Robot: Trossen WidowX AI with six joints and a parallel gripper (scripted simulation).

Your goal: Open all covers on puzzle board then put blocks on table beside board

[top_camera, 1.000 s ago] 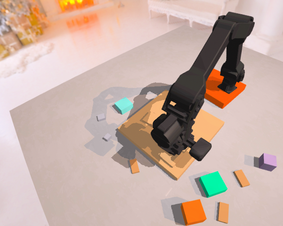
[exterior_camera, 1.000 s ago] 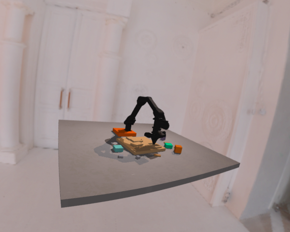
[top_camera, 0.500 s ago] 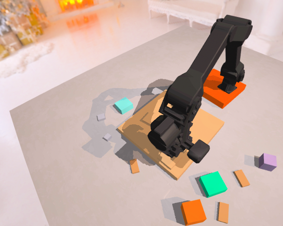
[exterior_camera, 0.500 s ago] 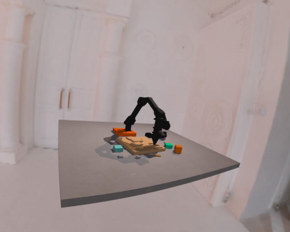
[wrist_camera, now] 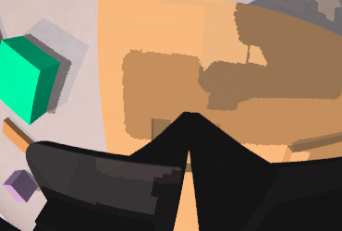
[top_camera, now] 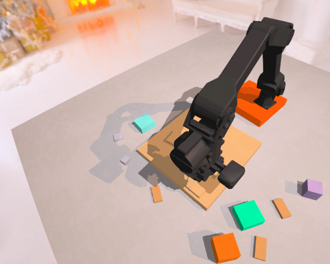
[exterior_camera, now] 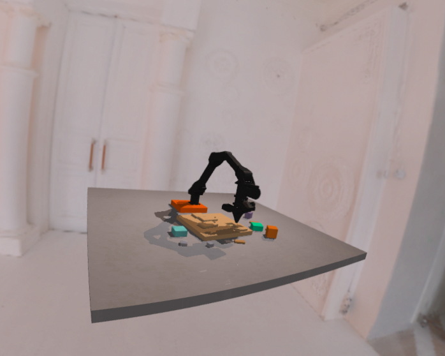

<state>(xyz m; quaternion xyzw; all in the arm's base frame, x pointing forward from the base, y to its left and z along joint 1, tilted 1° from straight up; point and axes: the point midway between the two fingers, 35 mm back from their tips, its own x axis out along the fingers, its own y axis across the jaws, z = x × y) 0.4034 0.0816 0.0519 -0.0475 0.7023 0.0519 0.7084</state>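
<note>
With fingers pressed together on nothing, the end effector (wrist_camera: 187,140) points down at the puzzle board (wrist_camera: 154,24); its cover (wrist_camera: 162,129) lies just beside the tips, near-corner side.

board (top_camera: 246,147) on table (top_camera: 74,176), blocks (top_camera: 248,214) beside

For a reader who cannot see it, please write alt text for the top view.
A black robot arm bends over a tan puzzle board, its claw shut and holding nothing, low above the board's middle. On the table around the board lie loose blocks: cyan, green, orange and purple.
</note>
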